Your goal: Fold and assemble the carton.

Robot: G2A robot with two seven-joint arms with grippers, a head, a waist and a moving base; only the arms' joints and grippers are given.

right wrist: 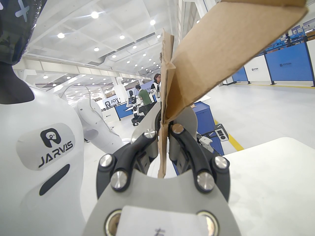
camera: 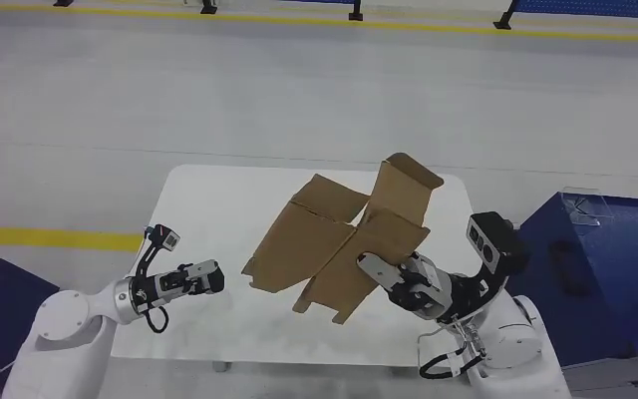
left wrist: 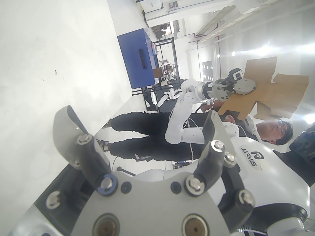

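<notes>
**Carton Held by One Edge: Slip and Mis-Fold Hazards**

The counter (camera: pixel 209 299) lies beneath the work. The carton (camera: pixel 329 239), unassembled and mostly flat, is held raised above it. Its long axis is laid diagonally from the near left toward the far right, and one far flap is bent upward. One near panel edge is pinched by the right gripper (camera: pixel 384 274), with the fingers pressed onto the cardboard. The left gripper (camera: pixel 211 276) is spread and empty, apart from the carton.

Because the sheet is carried from one edge only, sagging, pivoting or slipping in the grip is judged possible. A panel could be creased wrongly if it is pushed off a score line.
</notes>
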